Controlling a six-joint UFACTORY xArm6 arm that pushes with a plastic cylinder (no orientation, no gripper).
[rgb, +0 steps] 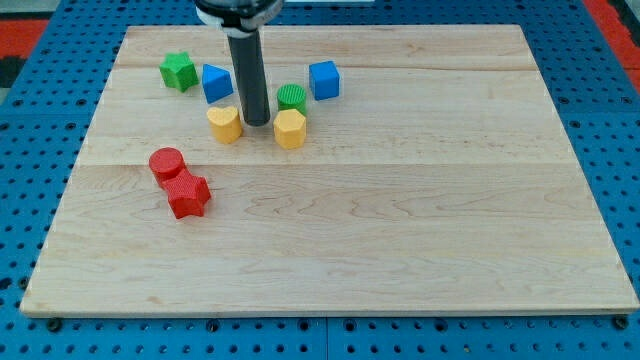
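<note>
Camera view shows my tip (258, 122) down on the wooden surface (400, 220), between the yellow heart block (225, 124) on its left and the yellow hexagon block (290, 129) on its right, near both, with no claw here, only a rod.

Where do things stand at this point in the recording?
Settled: two red blocks touch, apart from the rest at the view's left. In hand: my tip sits between the two yellow blocks, green cylinder just behind. Loose: green block and two blue blocks spread along the top.
</note>
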